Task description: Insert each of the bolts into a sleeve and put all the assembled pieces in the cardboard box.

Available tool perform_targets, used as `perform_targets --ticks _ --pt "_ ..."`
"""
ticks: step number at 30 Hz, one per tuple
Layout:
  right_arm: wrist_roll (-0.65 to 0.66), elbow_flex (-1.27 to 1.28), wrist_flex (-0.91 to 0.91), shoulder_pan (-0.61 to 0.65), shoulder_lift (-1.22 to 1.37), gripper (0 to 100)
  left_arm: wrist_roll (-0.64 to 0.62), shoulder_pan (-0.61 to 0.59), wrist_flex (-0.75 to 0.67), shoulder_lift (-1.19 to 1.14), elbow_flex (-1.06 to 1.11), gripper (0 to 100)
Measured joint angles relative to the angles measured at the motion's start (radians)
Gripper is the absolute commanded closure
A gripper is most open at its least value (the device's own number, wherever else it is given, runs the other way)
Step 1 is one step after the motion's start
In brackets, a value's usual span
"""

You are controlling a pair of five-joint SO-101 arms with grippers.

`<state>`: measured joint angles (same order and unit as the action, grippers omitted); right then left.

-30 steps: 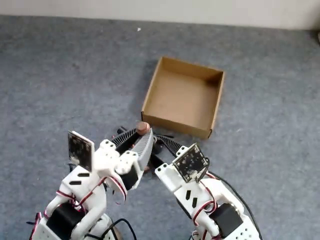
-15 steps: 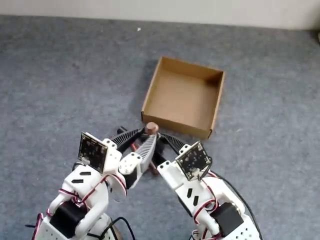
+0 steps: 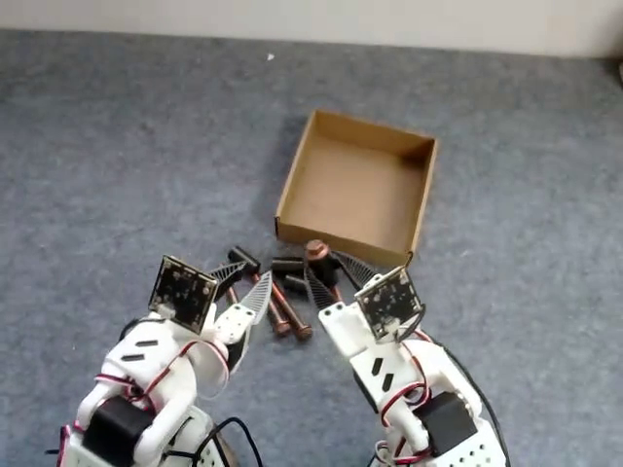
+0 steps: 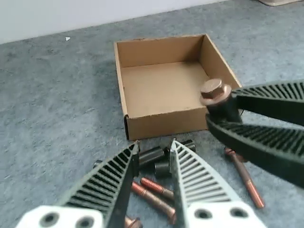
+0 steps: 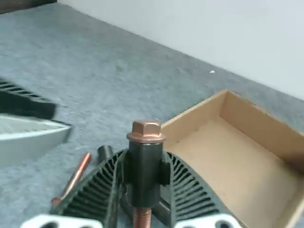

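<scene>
One bolt was released by the left gripper.

nothing legible to read: no text, labels, brands, numbers or signs.
</scene>
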<state>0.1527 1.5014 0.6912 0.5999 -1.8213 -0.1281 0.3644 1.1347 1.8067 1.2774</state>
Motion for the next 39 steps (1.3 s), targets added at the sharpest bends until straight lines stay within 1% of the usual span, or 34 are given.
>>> perform_targets --ticks 2,4,8,11,14,18,24,29,33,35,39 --pt "0.000 0.000 0.000 -0.021 0.000 99.4 0.000 -0.011 0.038 0.008 -0.021 87" --pt "0.000 0.000 0.000 -0.043 0.000 99.4 0.000 -0.051 0.057 0.008 -0.026 87" --pt "0.000 -0.006 -0.041 -0.080 0.031 99.4 0.000 -0.190 0.058 0.009 -0.026 87" --pt "0.000 -0.049 -0.078 -0.100 0.143 99.4 0.000 -0.298 0.058 0.009 0.005 87" --pt "0.000 -0.157 -0.114 -0.126 0.311 99.4 0.000 -0.379 0.058 0.009 0.057 87" --pt "0.000 -0.334 -0.157 -0.172 0.583 99.4 0.000 -0.437 0.049 0.002 0.141 87" --pt "0.000 -0.603 -0.169 -0.213 1.010 99.4 0.003 -0.529 -0.049 0.000 0.249 87" --pt "0.000 -0.816 -0.169 -0.252 1.335 99.4 0.095 -0.583 -0.095 0.000 0.298 87" --pt "0.000 -0.971 -0.170 -0.287 1.577 99.1 0.112 -0.592 -0.100 0.000 0.298 87" --pt "0.000 -1.039 -0.172 -0.308 1.683 96.7 0.112 -0.592 -0.103 0.000 0.298 87" --pt "0.000 -1.134 -0.153 -0.331 1.852 87.1 0.112 -0.592 -0.103 0.000 0.298 87"
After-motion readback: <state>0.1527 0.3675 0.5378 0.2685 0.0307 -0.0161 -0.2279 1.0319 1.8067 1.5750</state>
